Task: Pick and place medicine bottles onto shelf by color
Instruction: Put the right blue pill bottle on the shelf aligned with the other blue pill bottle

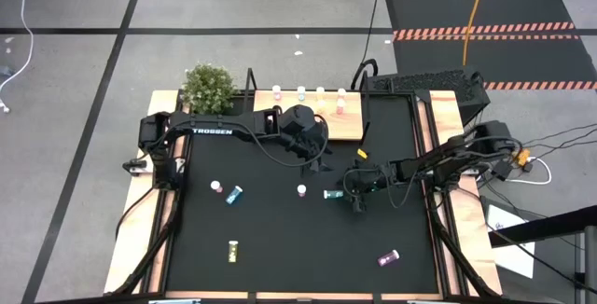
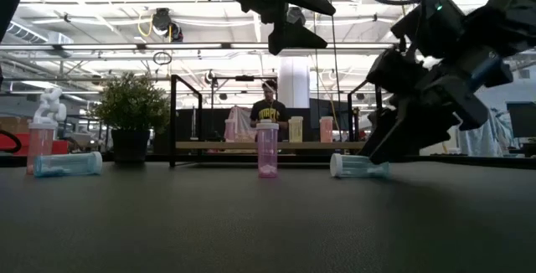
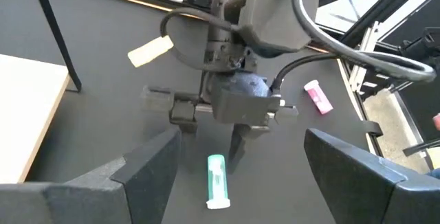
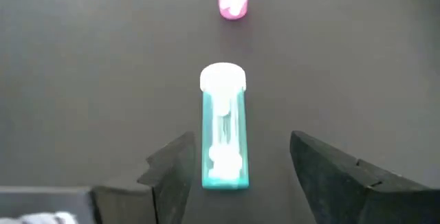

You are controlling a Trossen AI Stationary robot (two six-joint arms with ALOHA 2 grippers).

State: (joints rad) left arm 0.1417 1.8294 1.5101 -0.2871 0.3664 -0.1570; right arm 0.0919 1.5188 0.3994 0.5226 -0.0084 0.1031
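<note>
A teal medicine bottle [image 4: 223, 124] lies on its side on the black mat, its white cap pointing away from my right gripper [image 4: 240, 141]. That gripper is open and low, with a finger on either side of the bottle's bottom end, and does not touch it. Just beyond stands a pink bottle [image 1: 301, 190], upright. My left gripper [image 1: 322, 162] hangs open above the mat in front of the shelf [image 1: 350, 127], holding nothing. Several bottles [image 1: 321, 95] stand along the shelf's far edge.
On the mat's left part, a pink bottle [image 1: 216, 186] stands beside a lying teal one [image 1: 234, 195]. A yellow bottle [image 1: 233, 249] lies near the front and a purple one [image 1: 388, 258] at the front right. A potted plant [image 1: 208, 88] stands at the back left.
</note>
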